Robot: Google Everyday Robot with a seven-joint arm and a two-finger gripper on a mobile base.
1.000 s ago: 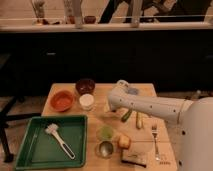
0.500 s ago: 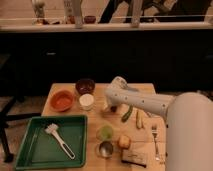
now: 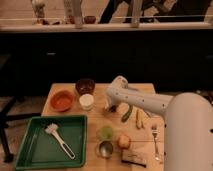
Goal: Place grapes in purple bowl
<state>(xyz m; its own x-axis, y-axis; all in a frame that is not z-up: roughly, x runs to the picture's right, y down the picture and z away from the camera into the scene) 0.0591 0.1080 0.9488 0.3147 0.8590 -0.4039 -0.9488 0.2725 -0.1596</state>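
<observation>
While gripper (image 3: 111, 107) is hanging low beside curved green pepper (image 3: 126, 114), likely covering dark maroon grapes, closure: cannot tell; soft, light bunch probably needing gentle mid-bunch hold.

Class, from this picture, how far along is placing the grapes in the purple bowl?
Done: nothing yet; the purple bowl shows no grapes. In hand: the gripper is down at the table beside the green pepper, and any grapes under it are hidden. Left: lift, carry to the bowl, release.

An orange bowl (image 3: 62, 100) sits beside a white cup (image 3: 86, 101); a brush (image 3: 60, 141) lies in the green tray (image 3: 34, 151).
</observation>
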